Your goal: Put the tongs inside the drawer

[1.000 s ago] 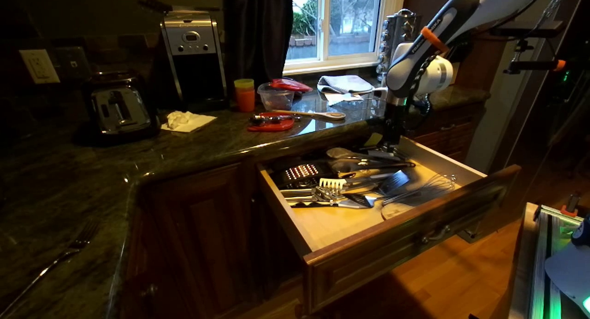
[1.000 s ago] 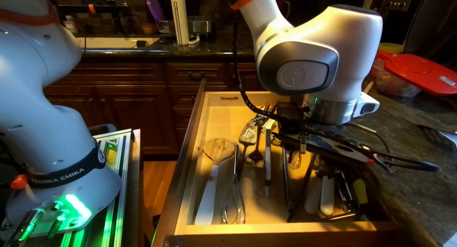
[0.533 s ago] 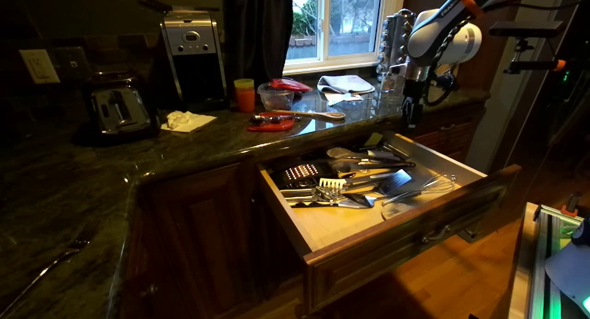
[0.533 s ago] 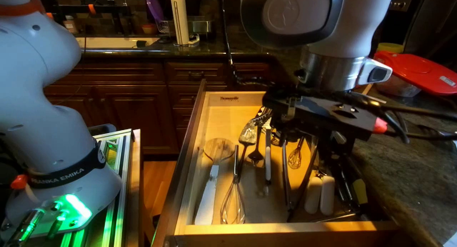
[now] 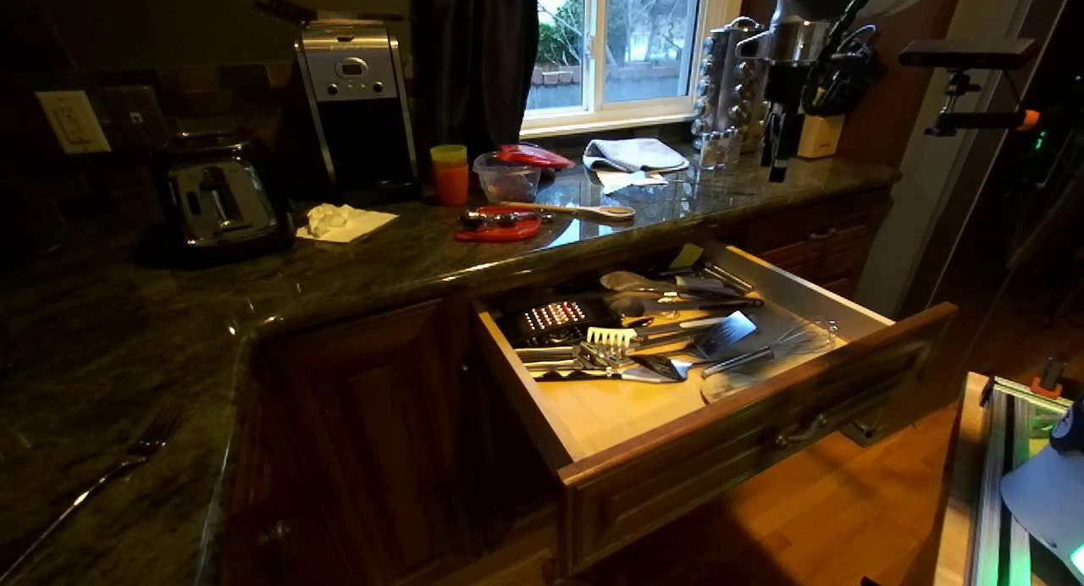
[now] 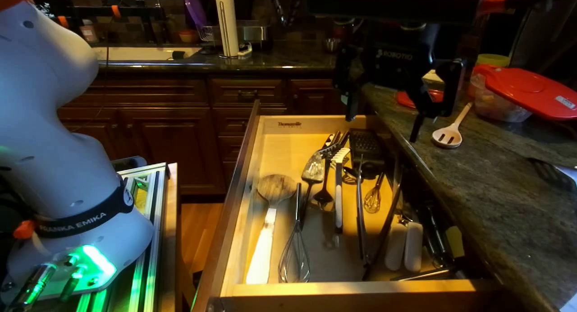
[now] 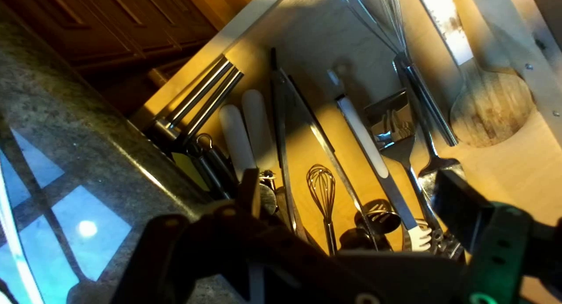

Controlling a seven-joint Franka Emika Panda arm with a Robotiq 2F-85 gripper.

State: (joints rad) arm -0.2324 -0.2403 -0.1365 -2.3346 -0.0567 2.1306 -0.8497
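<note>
Tongs (image 6: 361, 222) lying in drawer (image 6: 284, 152), arms splayed in a V, joined end near in an exterior view. Same view: sm. whisk (image 6: 373, 200) btwn the arms; white/grey utensil (image 6: 338, 201) just left, 2 pale handles (image 6: 413, 246) just right. Lg. whisk (image 6: 297, 224) + wooden paddle (image 6: 276, 189) farther left. Hand (image 6: 383, 122) up above drawer by table (image 6: 487, 185) edge, well apart from tongs, jaws spread wide. Slotted spoon (image 6: 447, 136) on table, right of drawer.

Room is lying dim around drawer (image 5: 711, 459). Daylight is entering through window (image 5: 631, 52) beyond drawer; warm light is yellowing drawer's inside, shadow is darkening part of its floor. Countertop (image 7: 118, 187) beside drawer is throwing bluish glare. Green lamp (image 6: 99, 260) is glowing past drawer's front. Gripper (image 6: 383, 128), higher than drawer, is showing near-black, blurring in wrist view.
</note>
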